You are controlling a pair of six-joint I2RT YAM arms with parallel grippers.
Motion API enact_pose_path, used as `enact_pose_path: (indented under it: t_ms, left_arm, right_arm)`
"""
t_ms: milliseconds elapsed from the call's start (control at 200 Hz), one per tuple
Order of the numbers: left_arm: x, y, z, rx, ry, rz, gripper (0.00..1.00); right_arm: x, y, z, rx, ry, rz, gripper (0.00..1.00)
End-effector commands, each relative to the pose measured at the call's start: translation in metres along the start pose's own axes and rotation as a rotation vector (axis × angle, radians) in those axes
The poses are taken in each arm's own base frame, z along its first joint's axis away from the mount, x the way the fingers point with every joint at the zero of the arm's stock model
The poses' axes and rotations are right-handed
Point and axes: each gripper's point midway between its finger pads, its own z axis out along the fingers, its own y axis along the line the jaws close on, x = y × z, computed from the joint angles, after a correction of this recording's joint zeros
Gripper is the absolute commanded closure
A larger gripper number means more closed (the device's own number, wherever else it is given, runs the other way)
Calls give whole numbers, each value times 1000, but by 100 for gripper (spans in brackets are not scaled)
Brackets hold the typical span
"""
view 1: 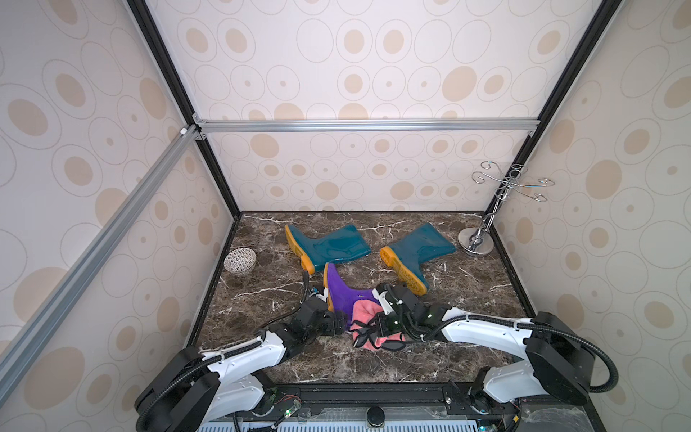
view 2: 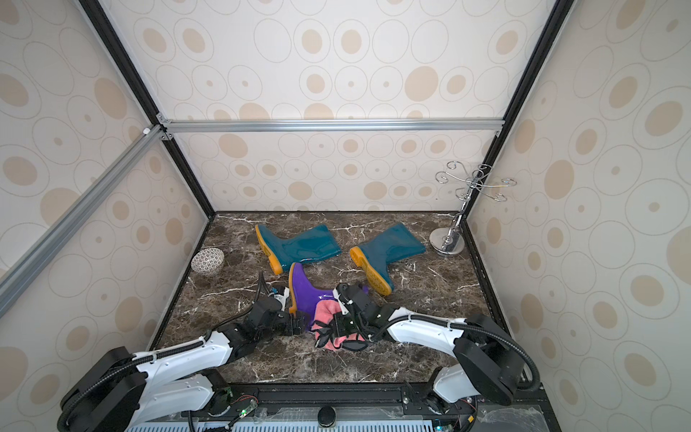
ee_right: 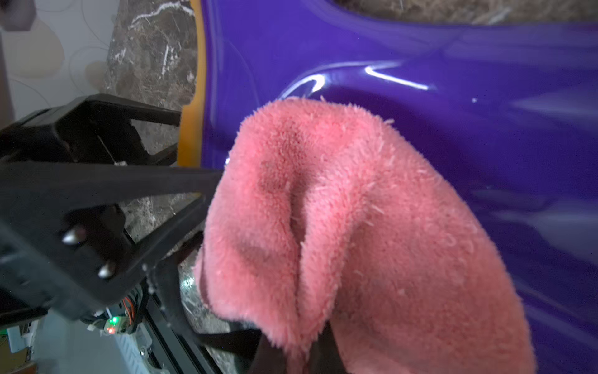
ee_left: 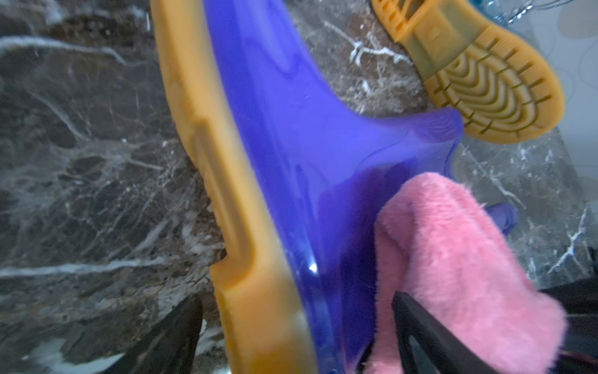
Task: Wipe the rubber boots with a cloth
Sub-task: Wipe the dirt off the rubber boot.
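Note:
A purple rubber boot (view 1: 346,291) (view 2: 306,290) lies on its side near the table's middle, its yellow-orange sole facing left. Two teal rubber boots (view 1: 329,245) (view 1: 418,247) lie on their sides behind it. The pink cloth (view 1: 364,310) (ee_right: 356,226) is bunched against the purple boot's shaft, and my right gripper (ee_right: 296,349) is shut on it. My left gripper (ee_left: 296,298) stands wide open astride the purple boot's (ee_left: 291,129) heel end. Bare marble shows between one finger (ee_left: 181,330) and the sole. The other finger (ee_left: 420,323) lies against the cloth (ee_left: 453,259).
A patterned bowl (view 1: 240,261) sits at the table's left edge. A chrome hook stand (view 1: 476,239) occupies the back right corner. Papered walls close in the dark marble table (view 1: 448,355) on three sides. One teal boot's sole (ee_left: 479,81) lies close to the purple boot's toe.

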Motion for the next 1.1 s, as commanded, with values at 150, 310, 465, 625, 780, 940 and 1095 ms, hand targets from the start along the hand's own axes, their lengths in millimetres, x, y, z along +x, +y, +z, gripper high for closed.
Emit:
enact_pose_path:
  t_ms: [150,310,465,625,780,940,1095]
  left_arm:
    - [-31,9,2,-96,-19,62,9]
    - [-39,29,12,-157,-21,51,12]
    - [-32,36,27,-150,-1,21,17]
    - [-21,38,35,-131,16,-11,27]
    - [-11,41,37,-119,30,-28,40]
    - [-2,42,37,-104,42,-50,46]
    - [7,45,40,-109,70,-55,47]
  right_arm:
    - [4,-34,20,113,18,84,100]
    - [5,-18,17,24,16,42,100]
    - [6,-2,16,2,27,-58,100]
    - [7,27,17,-89,24,-135,100]
    - [7,39,33,-110,42,-193,100]
    - [0,47,50,-81,21,-242,100]
    - [-5,26,64,60,8,-207,100]
